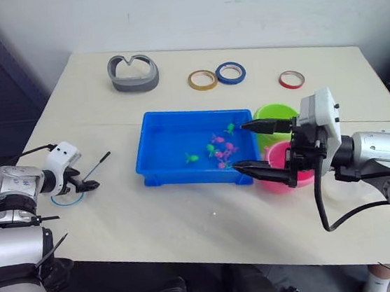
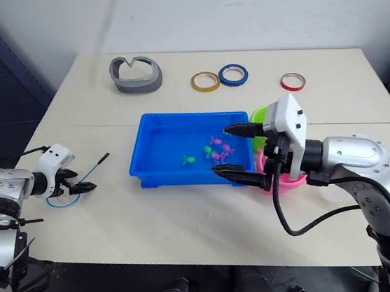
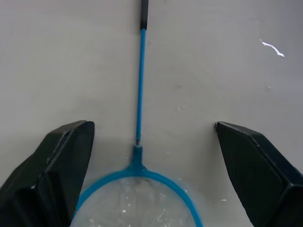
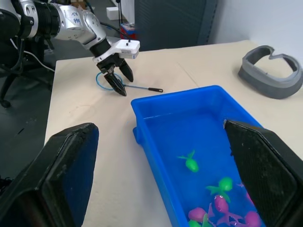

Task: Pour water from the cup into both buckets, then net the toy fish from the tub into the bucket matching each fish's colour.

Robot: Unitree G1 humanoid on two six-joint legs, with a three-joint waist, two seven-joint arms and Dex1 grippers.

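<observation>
Your left gripper [image 3: 149,175] hovers with its two black fingers [image 3: 57,175] spread wide, one on each side of the net [image 3: 138,184]. You see the net's blue hoop lying flat on the pale table [image 3: 213,61] between the fingers, touching neither. Its thin blue stem runs straight away from the gripper and ends in a black grip [image 3: 144,13].

I count one tub [image 1: 162,139] | two buckets: one green [image 1: 274,115], one pink [image 1: 278,156] | one net [image 1: 69,196] | three tape rings: yellow [image 1: 202,80], blue [image 1: 231,73], red [image 1: 291,78] | one grey curved band [image 1: 133,73] | fish [image 1: 218,147] too clustered to count.
</observation>
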